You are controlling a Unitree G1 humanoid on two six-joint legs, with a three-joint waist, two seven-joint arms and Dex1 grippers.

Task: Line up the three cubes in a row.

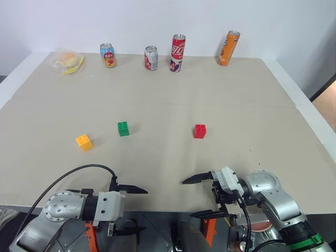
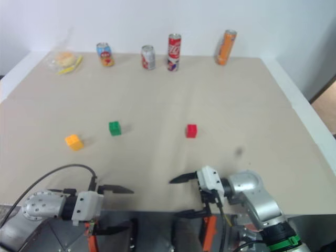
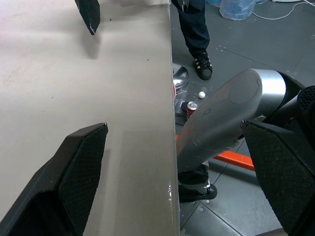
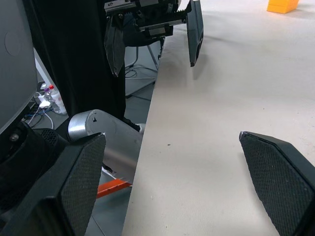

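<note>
cubes: yellow-orange cube (image 1: 84, 142), green cube (image 1: 123, 128) and red cube (image 1: 199, 131) sit loose mid-table (image 1: 236, 105). Green is just beside yellow; red is well apart to the right. No row yet.
left gripper (image 1: 130, 209): jaws wide, empty, at the near table edge, pointing inward.
right gripper (image 1: 202, 197): jaws wide, empty, at the near edge, facing the left one.
step: probably the first reach. Red is nearest the right gripper, so bring it towards green. Come down square over the studs and grip the flat sides.
risk: small blocks may skid if nudged.
containers: four upright drink cans (image 1: 178, 52) along the far edge, contents unseen; clear bag (image 1: 67, 60) at the far left corner holds what looks like food.
</note>
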